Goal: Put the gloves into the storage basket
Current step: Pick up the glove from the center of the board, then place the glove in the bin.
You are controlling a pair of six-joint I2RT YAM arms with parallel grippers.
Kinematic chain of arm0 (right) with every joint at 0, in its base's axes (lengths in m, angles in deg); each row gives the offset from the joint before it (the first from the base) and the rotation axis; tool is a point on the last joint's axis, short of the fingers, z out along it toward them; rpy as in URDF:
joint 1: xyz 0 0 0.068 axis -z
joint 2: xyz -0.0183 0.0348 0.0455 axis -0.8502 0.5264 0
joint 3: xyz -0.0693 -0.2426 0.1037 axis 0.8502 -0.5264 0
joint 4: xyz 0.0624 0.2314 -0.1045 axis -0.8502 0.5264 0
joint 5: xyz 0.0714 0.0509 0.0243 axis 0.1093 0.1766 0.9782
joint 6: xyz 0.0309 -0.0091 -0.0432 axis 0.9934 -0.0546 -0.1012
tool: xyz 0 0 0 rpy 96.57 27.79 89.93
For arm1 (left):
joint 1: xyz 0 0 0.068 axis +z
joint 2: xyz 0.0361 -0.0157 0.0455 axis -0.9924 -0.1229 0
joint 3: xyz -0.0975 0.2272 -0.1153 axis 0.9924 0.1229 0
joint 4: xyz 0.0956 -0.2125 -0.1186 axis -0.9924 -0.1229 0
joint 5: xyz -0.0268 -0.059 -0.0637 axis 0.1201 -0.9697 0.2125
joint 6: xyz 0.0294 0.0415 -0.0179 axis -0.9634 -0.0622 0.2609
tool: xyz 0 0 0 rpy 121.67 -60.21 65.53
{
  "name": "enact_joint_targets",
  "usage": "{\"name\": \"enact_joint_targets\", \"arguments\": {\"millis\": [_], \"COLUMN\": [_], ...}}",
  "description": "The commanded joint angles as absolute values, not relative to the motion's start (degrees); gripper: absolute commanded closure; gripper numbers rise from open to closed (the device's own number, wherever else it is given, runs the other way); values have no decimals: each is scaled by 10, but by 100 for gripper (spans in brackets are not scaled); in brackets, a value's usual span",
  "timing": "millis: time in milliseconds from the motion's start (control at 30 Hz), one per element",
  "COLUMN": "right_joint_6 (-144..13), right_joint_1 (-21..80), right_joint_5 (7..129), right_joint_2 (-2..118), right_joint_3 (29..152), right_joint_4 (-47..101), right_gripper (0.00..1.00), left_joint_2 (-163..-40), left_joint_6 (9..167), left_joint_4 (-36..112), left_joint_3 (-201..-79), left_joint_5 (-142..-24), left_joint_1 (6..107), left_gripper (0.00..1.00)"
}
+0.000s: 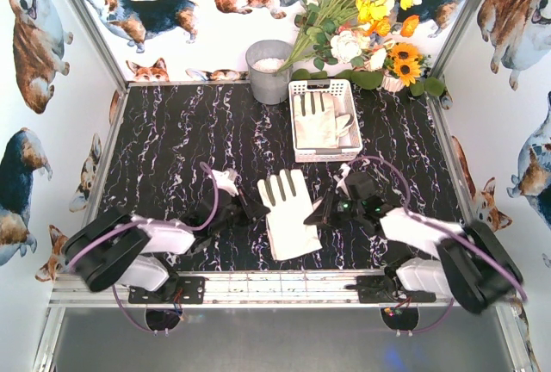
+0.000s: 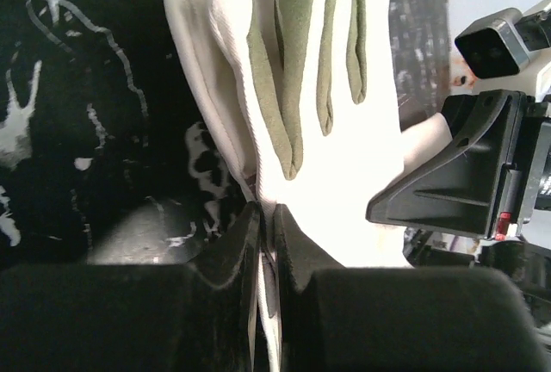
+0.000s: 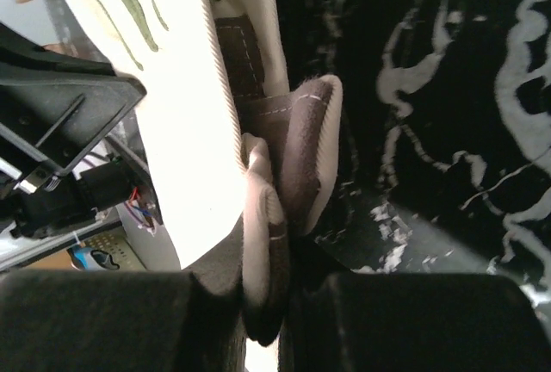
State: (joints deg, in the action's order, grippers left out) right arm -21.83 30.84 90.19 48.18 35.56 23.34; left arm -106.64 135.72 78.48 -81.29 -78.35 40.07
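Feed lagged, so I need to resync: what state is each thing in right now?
storage basket: upright, gloves lying inside
near glove: outside the basket, spread flat, fingers toward it
left gripper: shut on the near glove's left edge
right gripper: shut on its right edge
grey bucket: upright
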Motion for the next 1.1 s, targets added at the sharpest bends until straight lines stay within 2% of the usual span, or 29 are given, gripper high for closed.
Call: {"name": "enact_joint_targets", "arguments": {"millis": [0,167,300,600,733,1067], "right_joint_6": [-253,-278,-310,-362,-369,-404], "right_joint_1": [310,312,344,439,471,502], "right_joint_5": [869,826,812,850,869,811], "right_joint_2": [380,294,274,423,504,631], "right_joint_3": [391,442,508,671,729,823], "right_joint_4": [317,407,457,449,440,436], "right_gripper": [100,100,100,100,100,100], "left_joint_2": [-992,-918,-916,-1088,-1173,-1367], "left_joint_6": [1321,1264,1214,1124,1110,1074], "left_joint_4": [711,580,510,434,451,445], "left_joint_3": [-833,-912,-1012,-1237,-1320,-1523], "left_joint_5": [-750,-721,-699,-668,-714,-784], "left_joint_1": [396,390,391,416,449,499], "left_gripper": [100,100,100,100,100,100]}}
